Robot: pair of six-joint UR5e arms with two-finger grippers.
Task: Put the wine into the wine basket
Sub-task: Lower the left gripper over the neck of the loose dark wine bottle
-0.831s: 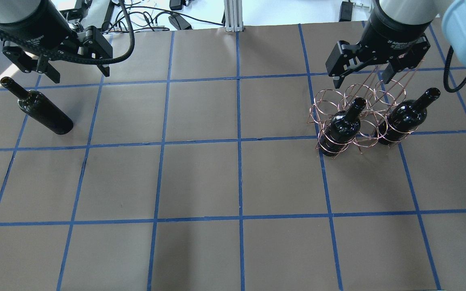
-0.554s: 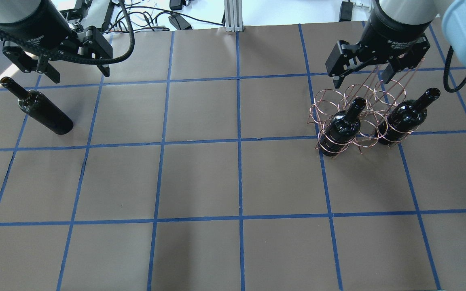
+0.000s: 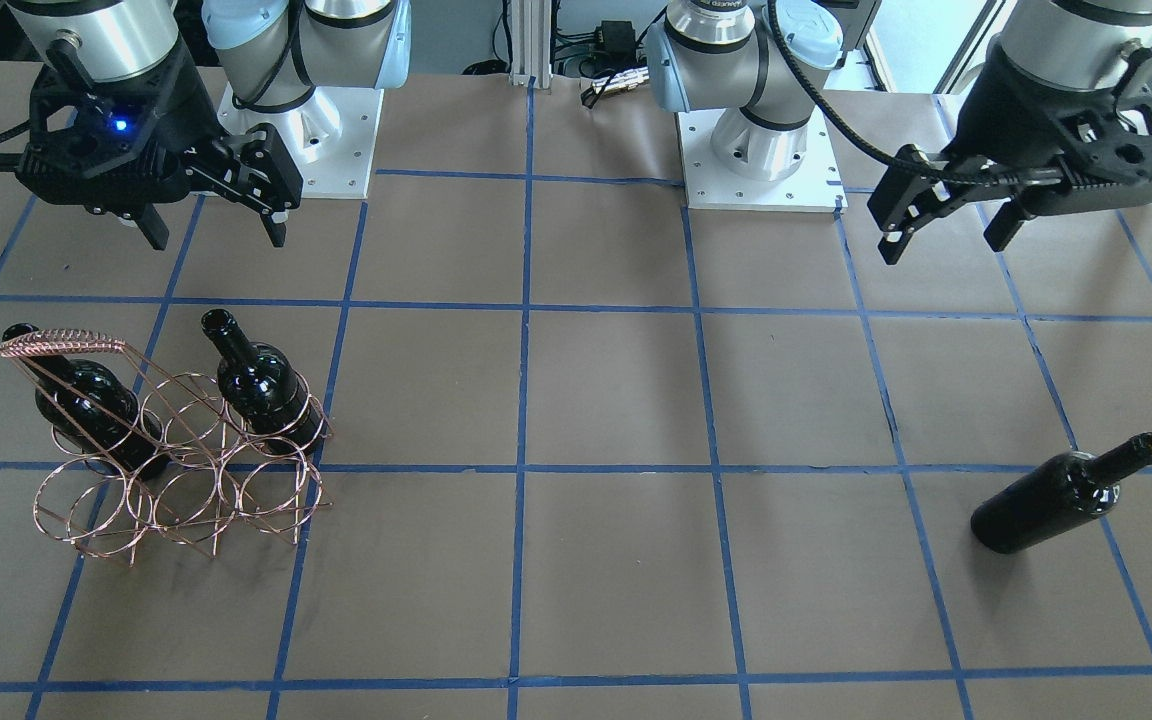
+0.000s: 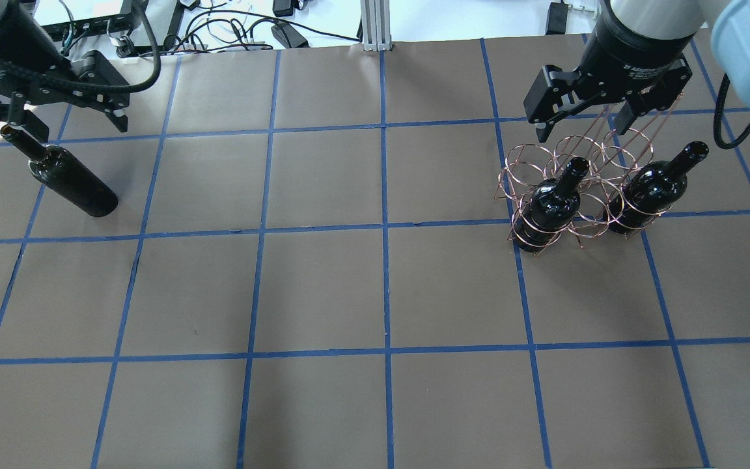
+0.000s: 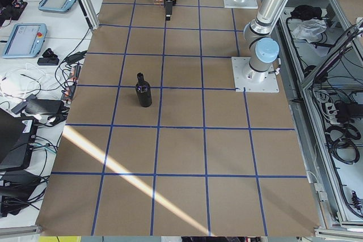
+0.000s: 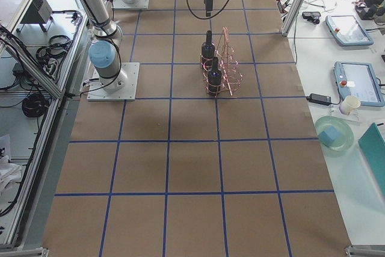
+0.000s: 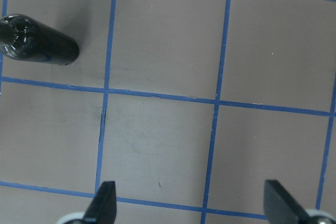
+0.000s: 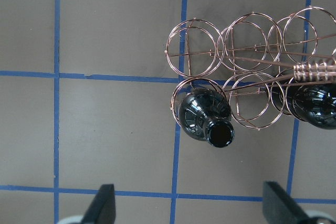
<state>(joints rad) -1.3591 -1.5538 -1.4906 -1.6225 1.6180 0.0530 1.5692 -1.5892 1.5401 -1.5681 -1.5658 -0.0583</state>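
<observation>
At the upper left of the overhead view the left gripper [image 4: 81, 128] hangs with its fingers spread wide, holding nothing. Just below it the wine [image 4: 72, 182] appears to stand upright on the table [image 4: 323, 293], outside the fingers. At the upper right the right gripper [image 4: 582, 131], equally wide and empty, hovers over the wine basket [image 4: 521, 166], where two more bottles [image 4: 552, 200] sit in the end rings of one row.

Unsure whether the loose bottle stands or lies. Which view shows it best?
Exterior left: the wine stands upright there, whole and unobstructed. Overhead and front-facing show it slanted by perspective; left wrist catches it in a corner; the other two miss it.
</observation>
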